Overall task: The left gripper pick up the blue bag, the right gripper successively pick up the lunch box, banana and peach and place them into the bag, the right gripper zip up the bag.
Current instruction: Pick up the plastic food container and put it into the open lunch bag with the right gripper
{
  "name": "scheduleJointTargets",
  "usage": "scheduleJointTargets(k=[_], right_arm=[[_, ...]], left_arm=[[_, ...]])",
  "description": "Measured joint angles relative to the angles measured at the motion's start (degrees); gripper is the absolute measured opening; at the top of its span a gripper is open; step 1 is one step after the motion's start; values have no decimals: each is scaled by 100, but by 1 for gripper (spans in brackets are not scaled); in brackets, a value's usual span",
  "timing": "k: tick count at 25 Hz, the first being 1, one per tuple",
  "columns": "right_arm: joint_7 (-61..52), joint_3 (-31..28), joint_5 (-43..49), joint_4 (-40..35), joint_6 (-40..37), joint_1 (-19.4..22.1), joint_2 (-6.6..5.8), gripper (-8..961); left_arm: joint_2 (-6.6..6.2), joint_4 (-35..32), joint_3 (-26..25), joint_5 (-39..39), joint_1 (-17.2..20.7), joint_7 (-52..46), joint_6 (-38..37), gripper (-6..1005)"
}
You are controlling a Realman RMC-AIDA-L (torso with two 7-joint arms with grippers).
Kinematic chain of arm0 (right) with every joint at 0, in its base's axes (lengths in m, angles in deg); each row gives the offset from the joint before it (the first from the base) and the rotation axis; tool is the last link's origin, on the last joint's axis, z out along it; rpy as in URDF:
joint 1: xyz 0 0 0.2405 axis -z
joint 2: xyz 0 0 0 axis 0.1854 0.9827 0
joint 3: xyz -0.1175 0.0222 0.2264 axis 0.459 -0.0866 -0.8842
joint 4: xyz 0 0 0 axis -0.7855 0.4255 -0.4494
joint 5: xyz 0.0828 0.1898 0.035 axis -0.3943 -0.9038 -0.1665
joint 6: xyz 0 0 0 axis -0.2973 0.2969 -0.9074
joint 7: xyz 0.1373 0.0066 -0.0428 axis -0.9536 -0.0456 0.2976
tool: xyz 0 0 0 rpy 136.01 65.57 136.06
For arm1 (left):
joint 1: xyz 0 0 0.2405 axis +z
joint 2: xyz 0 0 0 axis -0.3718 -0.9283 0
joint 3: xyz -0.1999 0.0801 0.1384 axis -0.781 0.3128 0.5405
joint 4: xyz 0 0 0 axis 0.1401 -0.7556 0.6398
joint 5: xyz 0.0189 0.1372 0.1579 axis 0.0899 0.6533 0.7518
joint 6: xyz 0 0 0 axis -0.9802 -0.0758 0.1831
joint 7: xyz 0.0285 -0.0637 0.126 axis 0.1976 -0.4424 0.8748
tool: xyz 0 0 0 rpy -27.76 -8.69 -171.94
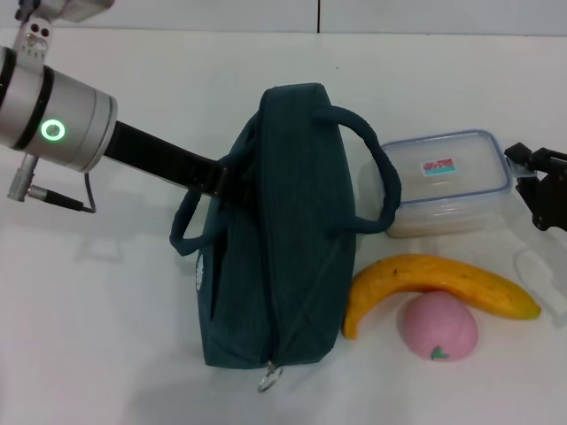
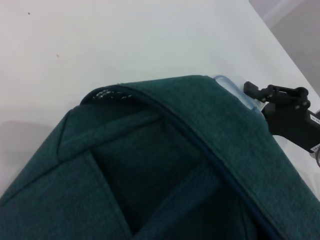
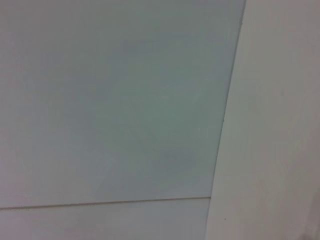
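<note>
Jaws of the left gripper cannot be judged open or closed: its black tip runs in behind the blue bag at the bag's left edge, where the fabric hides it. That arm comes in from the upper left of the head view, a green ring lit on its silver wrist. On the right gripper, only a black part shows at the right edge of the head view, just beside the lunch box, and whether its fingers are spread or closed is not visible.

Dark teal-blue and lying on the white table, the bag has its length running away from the robot. One handle arches over its right side toward the lunch box, and the other loops out on its left near the left gripper. A metal zip pull hangs at its near end. From the left wrist view the bag's mouth seems to gape a little, with dark lining inside.

Clear with a blue-rimmed lid, the lunch box sits to the right of the bag. Nearer the robot, the banana curves along the table with its left end beside the bag. Just in front of the banana sits the pink peach, close to touching it.
</note>
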Motion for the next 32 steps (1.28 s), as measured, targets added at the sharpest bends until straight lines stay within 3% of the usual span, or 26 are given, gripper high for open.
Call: scheduleJointTargets(k=[18, 32], right_arm=[[-1244, -10, -216, 399, -148, 49, 10, 100], [-1476, -481, -470, 614, -776, 206, 4, 100]], left_arm=[[0, 9, 0, -26, 2, 26, 31, 52], [-18, -19, -13, -54, -134, -3, 34, 52]])
